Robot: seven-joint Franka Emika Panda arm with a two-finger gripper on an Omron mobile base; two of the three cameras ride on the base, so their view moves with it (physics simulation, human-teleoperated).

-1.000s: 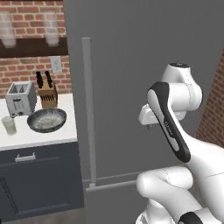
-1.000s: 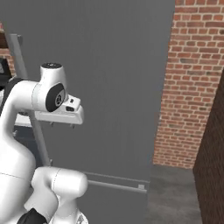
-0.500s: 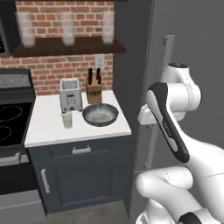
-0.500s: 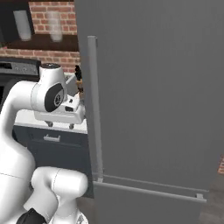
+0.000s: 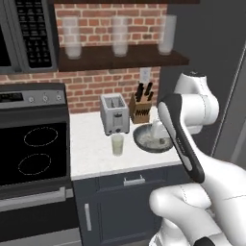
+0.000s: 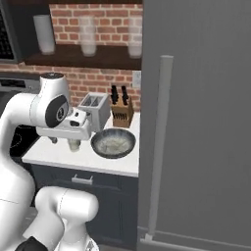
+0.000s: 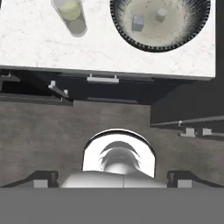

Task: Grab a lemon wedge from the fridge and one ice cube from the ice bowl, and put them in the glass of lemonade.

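Observation:
The glass of lemonade (image 5: 117, 144) stands on the white counter (image 5: 91, 153) in front of the toaster; it also appears as the glass (image 7: 70, 15) in the hand view. Right of it sits the ice bowl (image 5: 149, 149), dark-rimmed (image 7: 114, 17), with two ice cubes (image 7: 138, 22) showing. The fridge (image 6: 206, 122) is closed, its pale bar handle (image 6: 158, 147) upright, so the lemon wedge is hidden. My gripper (image 7: 113, 177) is open and empty, pointing down at the floor in front of the counter, short of the glass and bowl.
A silver toaster (image 5: 114, 114) and knife block (image 5: 141, 105) stand at the back of the counter. A black stove (image 5: 33, 149) lies to the left. Frosted jars (image 5: 72, 37) line a shelf above. Dark cabinet drawers (image 7: 102, 79) sit below the counter.
The whole picture has shifted: the base has moved left from facing the fridge door to facing the counter. The arm keeps the same pose.

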